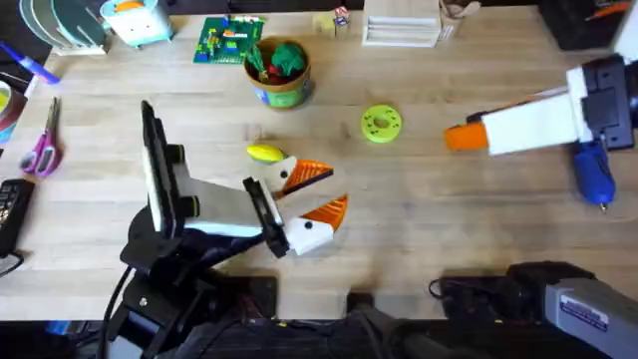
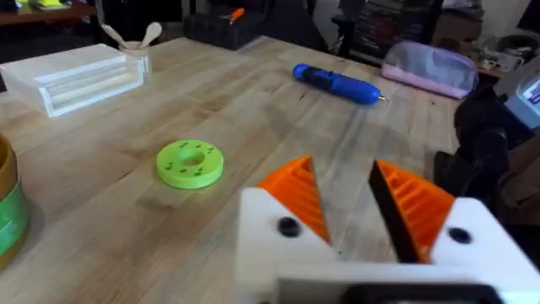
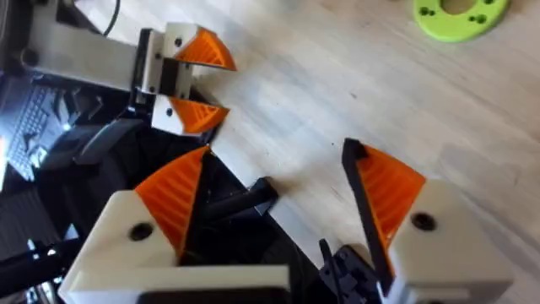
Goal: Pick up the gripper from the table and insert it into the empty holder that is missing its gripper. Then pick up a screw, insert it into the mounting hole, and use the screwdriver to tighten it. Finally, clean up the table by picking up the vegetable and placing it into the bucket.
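My left gripper (image 1: pixel 319 191) stands open low over the table's middle, and each white holder (image 1: pixel 309 235) block carries an orange ribbed pad (image 2: pixel 295 190). The yellow vegetable (image 1: pixel 264 153) lies on the wood just beyond its far fingertip, apart from it. My right gripper (image 1: pixel 464 137) hovers open at the right, both orange pads (image 3: pixel 384 190) in place, looking toward the left gripper (image 3: pixel 190 80). The blue screwdriver (image 1: pixel 593 175) (image 2: pixel 337 84) lies near the right edge beside the right arm. The bucket (image 1: pixel 279 70) (image 2: pixel 8 203) stands at the back with green and red toys inside. The loose gripper and the screw are out of view.
A lime-green disc (image 1: pixel 380 123) (image 2: pixel 190 162) (image 3: pixel 460 13) lies between the two grippers. Pink-handled scissors (image 1: pixel 42 145) rest at the left edge. A green brick plate (image 1: pixel 229 40) and a white tray (image 1: pixel 399 25) (image 2: pixel 80 76) sit along the back.
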You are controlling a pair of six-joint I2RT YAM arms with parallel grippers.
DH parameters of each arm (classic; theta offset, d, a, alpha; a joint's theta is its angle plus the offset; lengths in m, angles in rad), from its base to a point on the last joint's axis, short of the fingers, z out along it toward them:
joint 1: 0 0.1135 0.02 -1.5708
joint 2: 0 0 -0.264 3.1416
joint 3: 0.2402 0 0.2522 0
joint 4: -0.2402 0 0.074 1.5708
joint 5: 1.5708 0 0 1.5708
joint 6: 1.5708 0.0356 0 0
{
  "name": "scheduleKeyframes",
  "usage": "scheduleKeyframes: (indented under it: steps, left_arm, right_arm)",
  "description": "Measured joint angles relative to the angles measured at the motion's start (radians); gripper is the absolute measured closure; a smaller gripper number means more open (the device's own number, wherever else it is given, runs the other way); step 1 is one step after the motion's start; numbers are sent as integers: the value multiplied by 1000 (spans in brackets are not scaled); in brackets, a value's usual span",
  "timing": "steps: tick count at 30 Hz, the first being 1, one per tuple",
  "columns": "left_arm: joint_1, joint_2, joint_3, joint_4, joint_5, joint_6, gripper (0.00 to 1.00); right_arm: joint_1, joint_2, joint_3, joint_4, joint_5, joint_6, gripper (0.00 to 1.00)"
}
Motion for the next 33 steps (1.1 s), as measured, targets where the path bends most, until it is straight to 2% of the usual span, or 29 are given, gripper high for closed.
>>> scheduleKeyframes:
  steps: [3, 4, 5, 10, 15, 18, 21, 26, 33]
  left_arm:
    - [0, 0, 0, 0, 0, 0, 912]
    - [0, 0, 0, 0, 0, 4, 974]
    - [0, 0, 0, 0, 0, 4, 990]
    - [0, 0, 0, 0, 0, 4, 994]
    - [0, 0, 0, 0, 0, 4, 995]
    - [0, 0, 0, 0, 0, 4, 995]
    - [0, 0, 0, 0, 0, 4, 995]
    - [0, 0, 0, 0, 0, 5, 995]
    - [0, 0, 0, 0, 0, 4, 995]
  right_arm:
    - [58, 0, 0, -5, 0, -26, 84]
    - [72, 0, 0, -5, 11, -32, 84]
    - [81, 0, 0, -5, 24, -37, 84]
    - [89, 0, 0, 10, 90, -47, 83]
    - [54, 0, -7, 84, 362, -7, 83]
    - [-36, 2, -28, 163, 515, 17, 82]
    - [-170, 21, -51, 228, 612, 26, 82]
    - [-367, 103, -80, 265, 676, 41, 82]
    - [-521, 250, -84, 361, 703, 44, 82]
